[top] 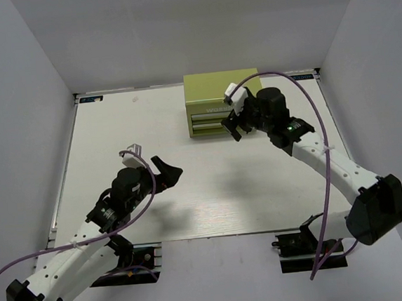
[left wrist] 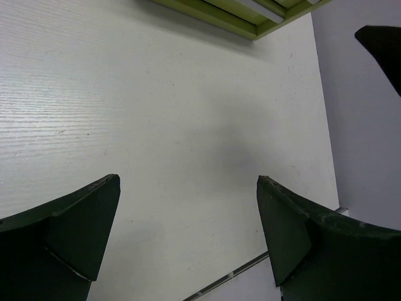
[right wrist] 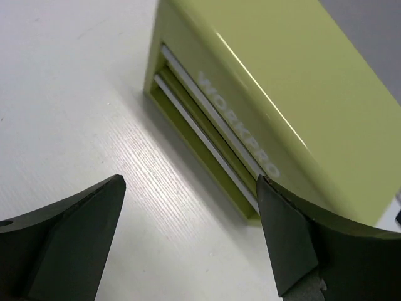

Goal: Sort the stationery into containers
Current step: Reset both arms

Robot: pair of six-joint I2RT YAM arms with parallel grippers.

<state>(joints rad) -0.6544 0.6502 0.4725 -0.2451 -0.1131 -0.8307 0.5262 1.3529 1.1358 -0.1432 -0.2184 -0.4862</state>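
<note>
I am holding my right tool (top: 231, 129) just in front of the olive-green cabinet (top: 222, 92), at the right end of its face. The tool's fingers are standing apart and gripping nothing. I cannot tell whether a fingertip is touching the metal. The cabinet is sitting at the far edge of the desk (top: 115, 130), right of the middle. Its two front drawers (right wrist: 188, 103) are lying shut, one above the other, and the lettering WORKPRO (right wrist: 238, 125) is running across the front. I am hovering my left tool (top: 169, 169) over bare desk nearer my side, well apart from the cabinet. Its fingers are spread wide and are also holding nothing.
</note>
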